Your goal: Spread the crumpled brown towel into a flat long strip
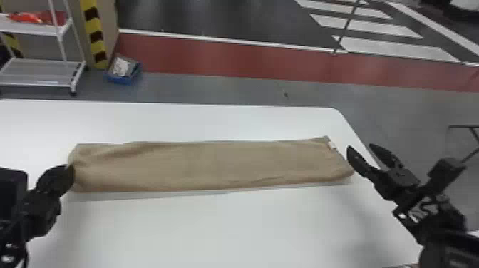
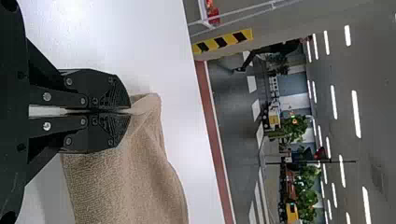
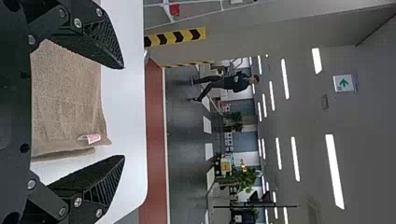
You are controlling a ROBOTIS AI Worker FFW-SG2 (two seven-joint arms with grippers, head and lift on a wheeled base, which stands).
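On white table (image 1: 228, 228), brown towel (image 1: 214, 165); cart (image 1: 35, 67) beyond.

A white table (image 1: 221, 231) is taken as the reference. Beyond its far edge, toward the left, a white shelf cart (image 1: 35, 73) is noted, with red and orange items (image 1: 26, 17) held on its upper shelf. Beside the cart, yellow-and-black hazard striping (image 1: 93, 32) is observed. A blue box (image 1: 123, 79), pale contents visible, is placed on the grey floor (image 1: 214, 85) beyond the table. Farther from the table, a red floor band (image 1: 231, 58) is bordered by a white line; white bars (image 1: 399, 48) are marked past it. Well beyond the table, plants (image 3: 245, 178), ceiling lights (image 3: 335, 170) and a green-arrow sign (image 3: 343, 83) are recorded.
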